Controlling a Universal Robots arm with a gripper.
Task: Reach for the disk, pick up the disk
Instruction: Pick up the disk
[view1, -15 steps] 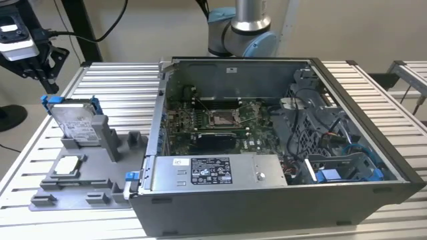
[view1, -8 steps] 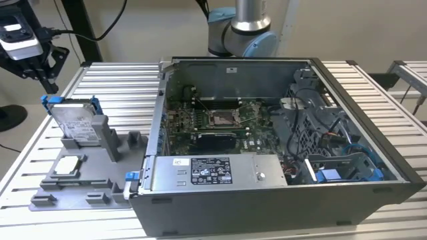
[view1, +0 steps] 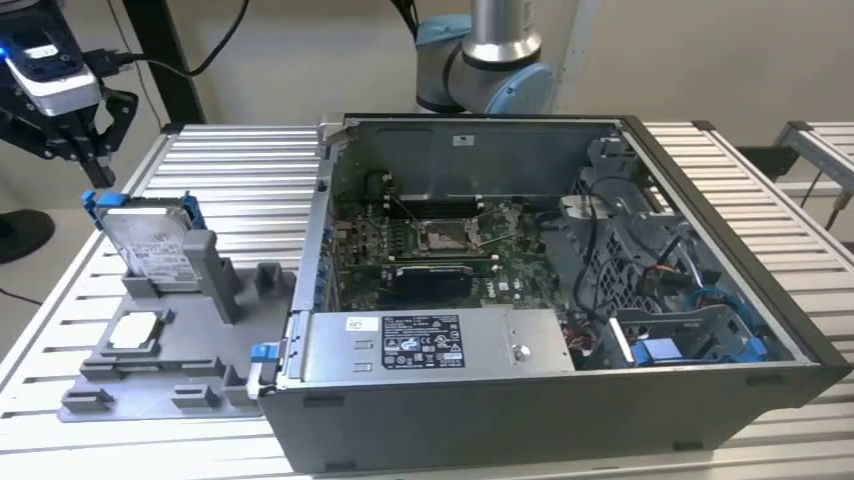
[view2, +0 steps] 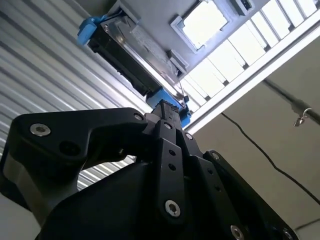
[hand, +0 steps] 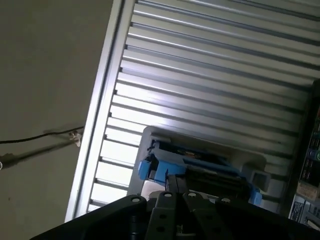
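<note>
The disk (view1: 144, 240) is a silver hard drive with a white label in a blue bracket. It stands on edge in a slot of the grey holder (view1: 200, 300), at the exterior view's left. My gripper (view1: 80, 150) hangs closed just above and a little behind the disk's upper corner, without touching it. Both wrist views look past the black gripper body: the disk (view2: 135, 55) with its blue ends lies just beyond the fingertips (view2: 162, 107), and its top edge, the disk (hand: 200, 167), sits right ahead of the gripper (hand: 177, 187).
An open computer case (view1: 534, 260) fills the middle and right of the slatted metal table (view1: 227, 160). A small square silver chip (view1: 138, 330) lies on the grey holder in front of the disk. The table's edge (hand: 95, 130) runs close by.
</note>
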